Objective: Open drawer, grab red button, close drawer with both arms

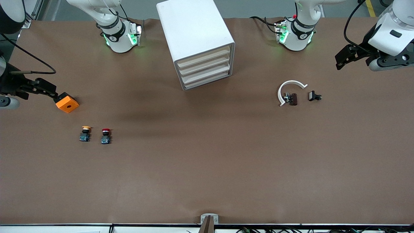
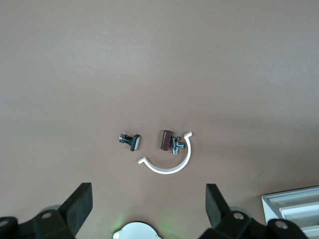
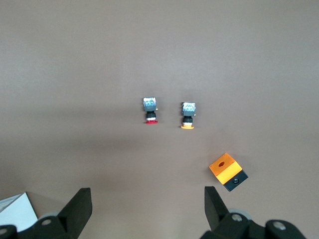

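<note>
The cabinet stands at upper center of the front view; all three drawers, including the drawer, are closed. The button sits on the tabletop at lower left of the frame, just beside a yellow-capped button. The right gripper hangs at the frame's left edge above an orange cube, jaws wide, empty. The left gripper hangs at upper right, jaws wide, empty.

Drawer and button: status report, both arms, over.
Left pincer and right pincer open, empty, hovering at opposite table ends. All drawers in cabinet shut. Red button on table beside yellow button. Nothing blocking drawer fronts.
</note>
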